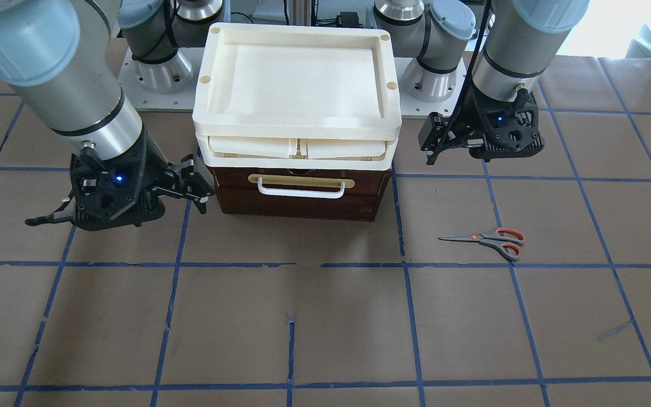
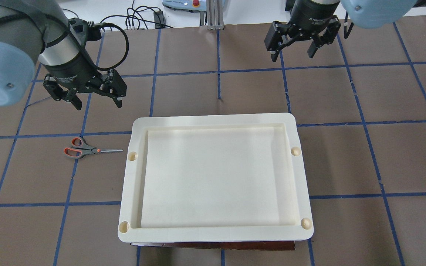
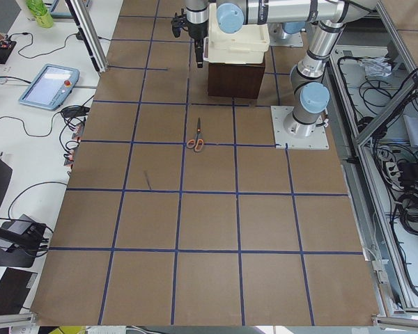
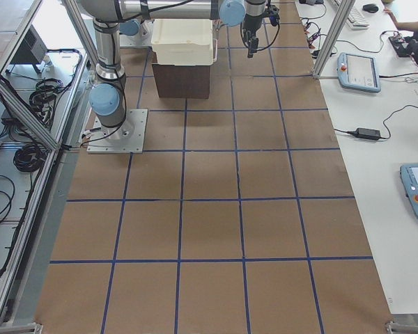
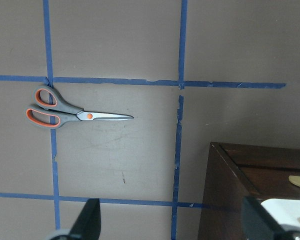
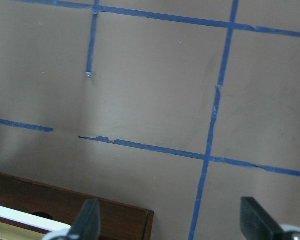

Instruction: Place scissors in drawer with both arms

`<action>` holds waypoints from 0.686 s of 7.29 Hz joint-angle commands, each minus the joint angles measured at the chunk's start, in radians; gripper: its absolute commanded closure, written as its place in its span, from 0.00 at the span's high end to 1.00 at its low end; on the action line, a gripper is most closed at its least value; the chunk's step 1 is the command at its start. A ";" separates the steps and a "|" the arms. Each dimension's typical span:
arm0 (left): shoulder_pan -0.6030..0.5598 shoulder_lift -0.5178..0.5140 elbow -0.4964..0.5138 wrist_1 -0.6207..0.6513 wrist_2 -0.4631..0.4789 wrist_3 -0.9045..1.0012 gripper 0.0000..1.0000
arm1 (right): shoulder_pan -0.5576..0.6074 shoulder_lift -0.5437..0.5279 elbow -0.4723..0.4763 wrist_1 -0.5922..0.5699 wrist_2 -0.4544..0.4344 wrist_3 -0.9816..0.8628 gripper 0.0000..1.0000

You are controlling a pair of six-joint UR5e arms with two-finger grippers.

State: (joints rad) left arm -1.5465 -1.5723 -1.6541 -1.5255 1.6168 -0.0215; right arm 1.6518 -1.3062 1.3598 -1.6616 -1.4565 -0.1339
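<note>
Overhead, the tray (image 2: 216,232) hides the drawer (image 2: 213,245) but for a dark strip toward the robot-side edge of the table (image 2: 346,166). The left gripper (image 5: 172,222) and right gripper (image 6: 172,222) each show in their wrist views only as two fingertips cut by the lower border, beside one cut-off drawer corner. From the left end the scissors (image 3: 196,136) are too small for detail.

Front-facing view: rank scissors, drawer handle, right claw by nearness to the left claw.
1. Grey, orange-lined scissors, on the same side as the left claw.
2. White bar handle, mid-view on the dark wooden drawer.
3. Right claw, past the drawer, opposite side.
</note>
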 commanded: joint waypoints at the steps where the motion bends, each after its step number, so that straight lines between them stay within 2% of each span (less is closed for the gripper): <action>1: 0.002 0.000 -0.003 0.001 0.000 0.000 1.00 | 0.049 0.068 -0.007 -0.087 0.018 -0.163 1.00; 3: 0.013 0.003 -0.009 0.005 0.006 0.017 1.00 | 0.088 0.116 -0.008 -0.182 0.018 -0.239 1.00; 4: 0.022 0.002 -0.024 0.005 0.006 0.017 1.00 | 0.120 0.140 -0.008 -0.223 0.005 -0.354 1.00; 5: 0.049 -0.015 -0.045 0.049 0.008 0.031 1.00 | 0.131 0.150 -0.002 -0.221 0.005 -0.389 1.00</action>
State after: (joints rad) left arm -1.5220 -1.5744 -1.6775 -1.5098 1.6228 -0.0027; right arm 1.7589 -1.1770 1.3530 -1.8594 -1.4467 -0.4490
